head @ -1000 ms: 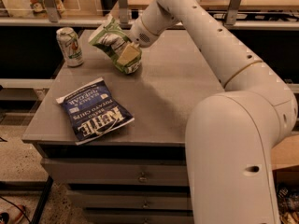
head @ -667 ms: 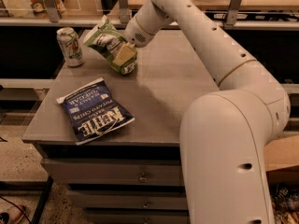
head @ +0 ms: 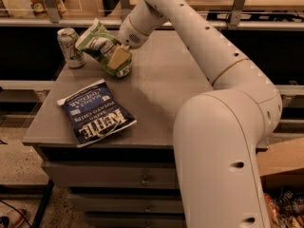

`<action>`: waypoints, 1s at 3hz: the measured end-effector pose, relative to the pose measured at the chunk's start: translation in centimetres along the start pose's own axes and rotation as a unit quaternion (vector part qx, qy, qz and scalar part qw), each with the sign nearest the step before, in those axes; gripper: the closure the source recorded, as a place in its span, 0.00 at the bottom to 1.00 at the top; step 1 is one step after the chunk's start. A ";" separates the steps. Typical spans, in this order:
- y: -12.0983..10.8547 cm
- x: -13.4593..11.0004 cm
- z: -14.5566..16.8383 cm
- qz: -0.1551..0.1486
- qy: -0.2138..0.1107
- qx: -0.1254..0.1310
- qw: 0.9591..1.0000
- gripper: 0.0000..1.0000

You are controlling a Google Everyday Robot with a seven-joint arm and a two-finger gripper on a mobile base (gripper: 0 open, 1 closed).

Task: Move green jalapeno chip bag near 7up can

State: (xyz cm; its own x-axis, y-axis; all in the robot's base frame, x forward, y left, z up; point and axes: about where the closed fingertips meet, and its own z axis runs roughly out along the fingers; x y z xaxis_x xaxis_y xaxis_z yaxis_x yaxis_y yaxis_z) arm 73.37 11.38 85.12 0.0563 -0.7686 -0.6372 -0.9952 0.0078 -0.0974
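- Grey counter over a stack of drawers, with dim shelving and a rail behind, carries three snack items on its left half.
- White robot arm reaches from the lower right across the counter to its far left part.
- At the arm's tip, the hand is closed around the lower end of the green jalapeno chip bag, one tan finger pressed flat against the bag's front.
- Held in that grip, the green jalapeno chip bag tilts up and to the left, its top corner close beside the 7up can; whether its bottom edge touches the counter cannot be told.
- Upright near the far left corner, the 7up can stands just left of the bag.
- Nearer the front edge, a dark-blue Kettle chip bag lies flat, apart from both.
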 end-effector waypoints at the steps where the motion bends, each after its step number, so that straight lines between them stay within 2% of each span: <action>1: 0.4 -0.8 0.6 -0.007 0.003 -0.006 1.000 0.82; 3: 0.7 -1.4 1.3 -0.010 -0.001 -0.008 1.000 0.36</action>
State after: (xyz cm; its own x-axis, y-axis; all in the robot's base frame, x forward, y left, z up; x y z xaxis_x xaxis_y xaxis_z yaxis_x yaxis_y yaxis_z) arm 72.69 13.32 84.98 0.0764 -0.7666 -0.6375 -0.9951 -0.0183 -0.0972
